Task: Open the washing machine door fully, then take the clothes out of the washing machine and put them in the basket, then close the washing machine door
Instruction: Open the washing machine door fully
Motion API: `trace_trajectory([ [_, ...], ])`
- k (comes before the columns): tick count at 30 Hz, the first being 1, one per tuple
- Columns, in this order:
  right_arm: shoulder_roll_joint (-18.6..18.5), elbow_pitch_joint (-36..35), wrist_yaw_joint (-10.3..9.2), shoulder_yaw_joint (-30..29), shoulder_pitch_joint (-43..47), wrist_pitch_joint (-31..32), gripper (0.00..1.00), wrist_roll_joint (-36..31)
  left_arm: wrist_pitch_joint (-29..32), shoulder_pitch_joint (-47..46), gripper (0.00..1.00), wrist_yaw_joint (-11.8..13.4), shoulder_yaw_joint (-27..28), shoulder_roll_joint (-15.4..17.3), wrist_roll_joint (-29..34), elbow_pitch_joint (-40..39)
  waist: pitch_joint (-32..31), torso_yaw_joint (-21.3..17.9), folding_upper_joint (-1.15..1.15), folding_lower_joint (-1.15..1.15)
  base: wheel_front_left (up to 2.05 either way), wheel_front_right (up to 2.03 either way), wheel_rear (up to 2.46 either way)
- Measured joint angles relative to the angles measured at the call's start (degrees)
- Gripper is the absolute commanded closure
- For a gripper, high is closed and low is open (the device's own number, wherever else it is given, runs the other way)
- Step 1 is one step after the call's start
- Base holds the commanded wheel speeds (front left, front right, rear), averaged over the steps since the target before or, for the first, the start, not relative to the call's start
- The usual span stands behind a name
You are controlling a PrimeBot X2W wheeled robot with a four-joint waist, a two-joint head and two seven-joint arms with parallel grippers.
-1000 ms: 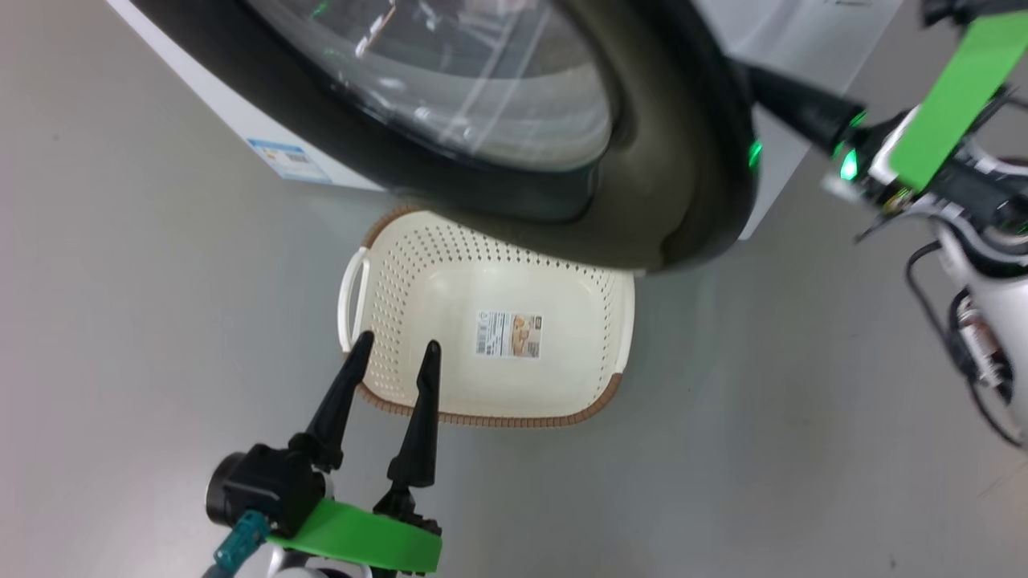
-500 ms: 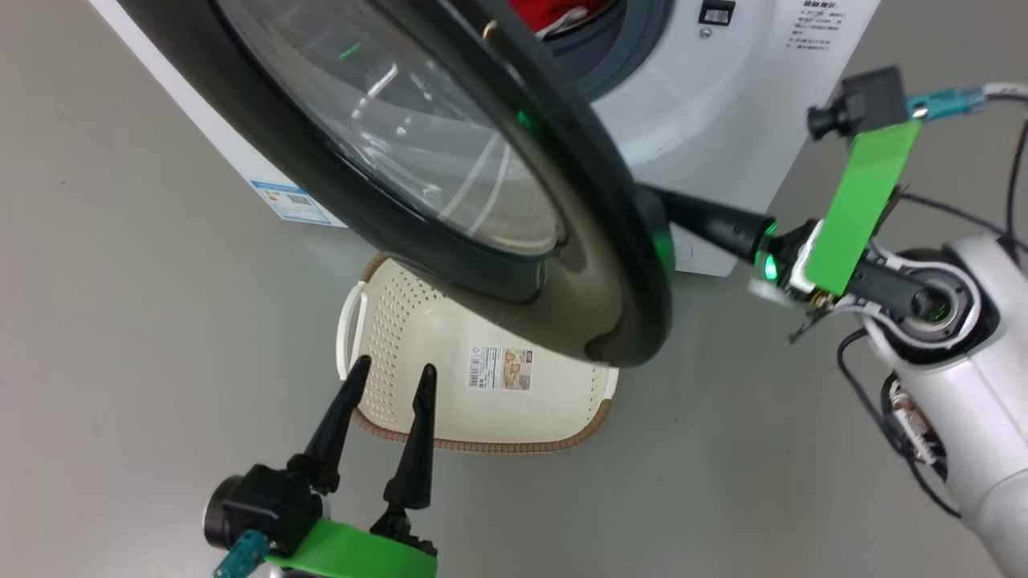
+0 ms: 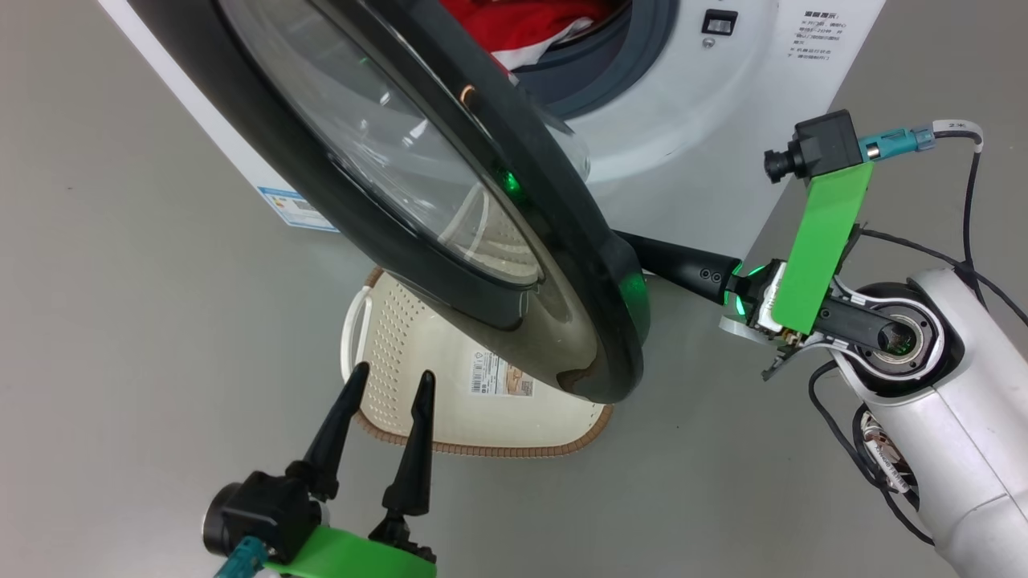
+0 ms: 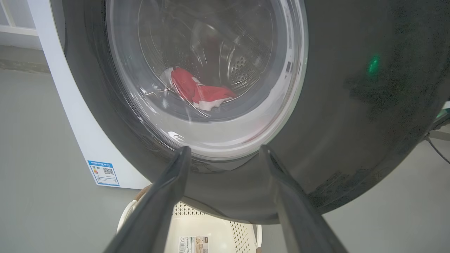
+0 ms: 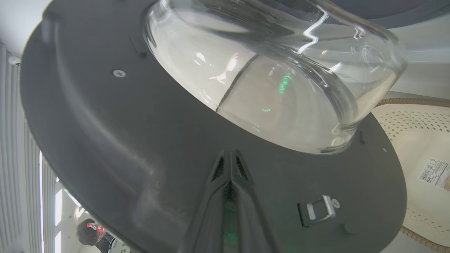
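The washing machine door point(image 3: 598, 265) stands partly open, its black rim and glass bowl point(image 3: 385, 136) hanging over the basket point(image 3: 401, 337). Red clothes point(image 3: 522, 20) lie in the mouth of the white washing machine point(image 3: 683, 104); the left wrist view shows these clothes point(image 4: 200, 93) through the glass. My right gripper point(image 3: 666, 261) reaches behind the door's edge, tips hidden. In its wrist view the right gripper point(image 5: 230, 151) is shut with nothing in it, tips against the door's inner face point(image 5: 105, 123). My left gripper point(image 3: 392, 373) is open over the basket's near rim, apart from the door point(image 4: 351, 123).
Grey floor surrounds the machine on the left and in front. A blue label point(image 3: 293, 205) sits on the washer's lower corner. The door's metal latch point(image 5: 318, 211) lies just right of my right fingers. A person point(image 5: 92, 233) shows far off in the right wrist view.
The door has swung further open, showing the drum mouth and the red clothes. My right gripper has followed behind its edge, lower and nearer in the view. The left gripper stays put.
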Motion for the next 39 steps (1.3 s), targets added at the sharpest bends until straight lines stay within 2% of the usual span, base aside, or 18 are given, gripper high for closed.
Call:
trace_trajectory([
  [9, 0.85, 0.14, 0.00, -0.93, 0.53, -0.11, 1.00, -1.56, 0.00, 0.09, 0.00, -0.49, 0.21, 0.00, 0.00, -0.01, -0.43, -0.27, 0.00, 0.00, 0.00, 0.00, 0.00],
  [10, 0.87, 0.14, 0.00, -1.07, 0.63, -0.46, 0.94, -1.62, 0.00, 0.14, 0.00, -0.51, 0.22, 0.00, 0.00, -0.01, -0.55, -0.32, 0.00, 0.00, 0.00, 0.00, 0.00],
  [11, 0.91, 0.14, 0.01, -1.31, 0.97, -0.99, 0.77, -1.96, 0.00, 0.14, 0.00, -0.51, 0.26, 0.00, 0.00, -0.01, -0.70, -0.38, 0.00, 0.00, 0.00, 0.00, 0.00],
  [13, 0.98, 0.18, 0.01, -1.97, 2.14, -2.22, 0.36, -2.20, 0.00, 0.21, 0.00, -0.52, 0.43, 0.00, 0.00, 0.00, -1.02, -0.57, 0.00, 0.00, 0.00, 0.00, 0.00],
  [14, 0.98, 0.18, 0.01, -1.97, 2.14, -2.22, 0.00, -2.20, 0.00, 0.21, 0.00, -0.52, 0.43, 0.00, 0.00, 0.00, -1.02, -0.57, 0.00, 0.00, 0.00, 0.00, 0.00],
  [20, 0.74, 0.78, 0.01, -3.39, 6.16, -7.09, 0.00, -5.03, 0.00, 1.10, 0.00, -1.09, 1.14, 0.01, 0.00, 0.13, -1.58, -1.30, 0.00, 0.00, 0.00, 0.00, 0.00],
  [31, 0.70, 2.45, 0.01, -9.50, 13.26, -20.00, 0.00, -5.57, 0.00, 2.19, 0.00, -1.55, 2.68, 0.02, 0.01, 0.40, -2.37, -2.96, 0.00, 0.00, 0.00, 0.00, 0.00],
  [35, -0.33, 3.16, 0.01, -9.33, 15.63, -25.87, 0.00, -9.72, 0.00, 2.20, 0.00, -1.58, 3.07, 0.02, 0.01, 0.57, -2.51, -3.47, 0.00, 0.00, 0.00, 0.00, 0.00],
  [39, -2.71, 3.79, 0.01, -6.13, 16.91, -33.07, 0.00, -15.82, 0.00, 2.20, 0.00, -1.59, 3.46, 0.02, 0.01, 0.67, -2.56, -3.89, 0.00, 0.00, 0.00, 0.00, 0.00],
])
